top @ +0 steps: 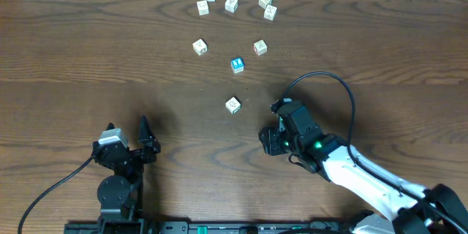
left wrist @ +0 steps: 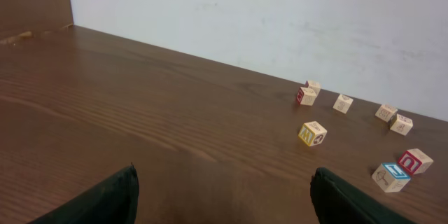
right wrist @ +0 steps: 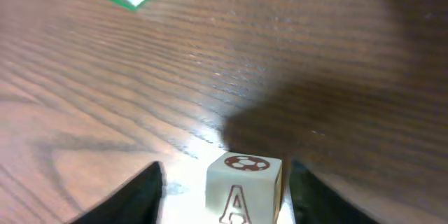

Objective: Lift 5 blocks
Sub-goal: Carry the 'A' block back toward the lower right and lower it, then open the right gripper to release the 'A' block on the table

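Right gripper point(right wrist: 224, 180) jaws part-spread, loose around upright A block point(right wrist: 243, 187) on table point(top: 88, 58) | left gripper point(left wrist: 224, 197) wide, empty | step appears to be this block's lift | next: green-print block point(top: 232, 105), 11 o'clock, needs centred squeeze.

Dark brown wood-grain table point(top: 73, 58), blue-faced block point(top: 237, 64), cream block point(right wrist: 243, 189) with brown A

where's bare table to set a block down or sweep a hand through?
Bare: the whole left side of the table, from the left gripper up to the back edge; also the right side beyond the back cluster. Crowded: the centre, from that cluster down through the blue-faced block to the green-printed block by the right gripper, which straddles a lettered block.
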`<state>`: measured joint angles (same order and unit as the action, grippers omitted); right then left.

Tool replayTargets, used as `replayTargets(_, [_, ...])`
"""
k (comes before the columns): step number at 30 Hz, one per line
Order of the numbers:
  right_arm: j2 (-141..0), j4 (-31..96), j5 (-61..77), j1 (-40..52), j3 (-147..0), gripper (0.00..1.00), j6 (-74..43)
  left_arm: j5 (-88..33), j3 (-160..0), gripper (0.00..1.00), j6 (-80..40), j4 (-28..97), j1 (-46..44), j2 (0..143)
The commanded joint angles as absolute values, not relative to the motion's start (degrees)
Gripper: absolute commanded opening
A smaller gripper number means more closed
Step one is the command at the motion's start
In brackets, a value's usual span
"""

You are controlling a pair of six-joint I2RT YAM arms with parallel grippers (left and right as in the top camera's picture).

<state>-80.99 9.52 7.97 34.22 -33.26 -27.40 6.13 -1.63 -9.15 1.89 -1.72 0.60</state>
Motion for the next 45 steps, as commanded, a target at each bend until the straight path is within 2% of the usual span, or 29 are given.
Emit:
replayTargets(1, [-79.0,10.7,7.0,34.6,-33.7,0.35,-26.9,6.8,-0.2,0.79,-8.8,3.6,-1.8,0.3])
replayTargets(3, [-78.6,11.9,7.1,34.6,-33.7,0.33,-27.1,6.8,-0.2,0.79,-8.8,3.6,-1.8,0.3])
replayTargets(8, [-78.6,15.6,5.9,34.6,-33.7,0.49,-27.1,6.8,-0.2,0.79,-8.8,3.6,-1.8,0.3])
replayTargets(10, [-78.7,16.6,5.2,34.6,-33.7,0.53,-26.7,6.8,-0.2,0.79,-8.8,3.6,-1.8,0.3])
replayTargets(19, [-78.7,16.7,5.6,34.6,-33.7,0.47,-24.5,6.8,-0.2,0.79,-8.8,3.6,-1.8,0.3])
replayTargets(22, [-78.7,17.0,6.4,34.6,-33.7,0.56,-21.2,6.8,-0.2,0.79,-8.8,3.6,-1.8,0.3])
replayTargets(27, [-78.7,16.9,7.2,34.6,-33.7,0.65,-19.4,6.8,-0.2,0.79,-8.8,3.6,-1.8,0.3])
replayTargets(37, [-78.7,14.2,10.2,34.6,-33.7,0.69,-15.4,6.8,-0.2,0.79,-8.8,3.6,-1.8,0.3])
replayTargets(40, [-78.7,13.0,11.5,34.6,-34.6,0.82,-13.1,6.8,-0.2,0.79,-8.8,3.6,-1.8,0.3])
replayTargets(45, [-78.7,13.3,10.1,34.5,-40.0,0.95,-12.5,6.8,-0.2,0.79,-8.8,3.6,-1.8,0.3])
